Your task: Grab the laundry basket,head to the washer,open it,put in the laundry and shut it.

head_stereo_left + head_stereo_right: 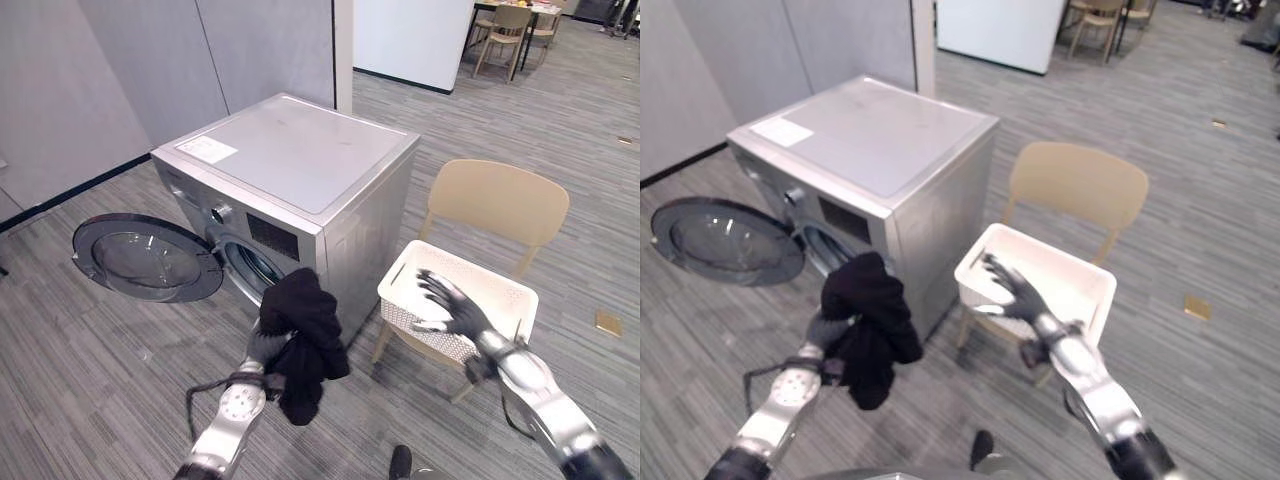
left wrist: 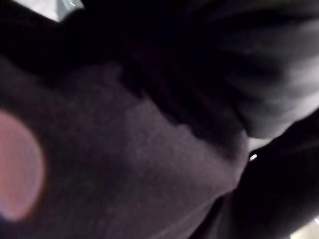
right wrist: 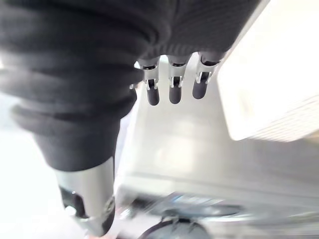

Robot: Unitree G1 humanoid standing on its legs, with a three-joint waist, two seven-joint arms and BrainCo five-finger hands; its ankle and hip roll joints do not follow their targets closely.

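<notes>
Laundry [image 1: 300, 340], a bundle of black cloth, is held up by the left hand [image 1: 265, 347], whose fingers are curled round its lower folds; most of the cloth hangs above and beside those fingers, just in front of the washer [image 1: 300, 170]. The washer door [image 1: 145, 258] is swung fully open, and the drum opening [image 1: 255, 265] lies just beyond the raised bundle. The loading step is judged to be in hand: the basket has been brought, the door opened, and the cloth lifted but not yet put in.

The right hand [image 1: 1012, 292] is held over the white laundry basket [image 1: 1080, 268], fingers straight and spread, nothing gripped; the basket rests on the beige chair [image 1: 500, 200] beside the washer.

For the next move, the bundle would need to be carried forward and lowered past the door rim into the drum, then released, with trailing folds kept clear of the opening.

Left fingertips are buried in the cloth, so the exact grip cannot be made out. No more laundry remains under the right fingers.
</notes>
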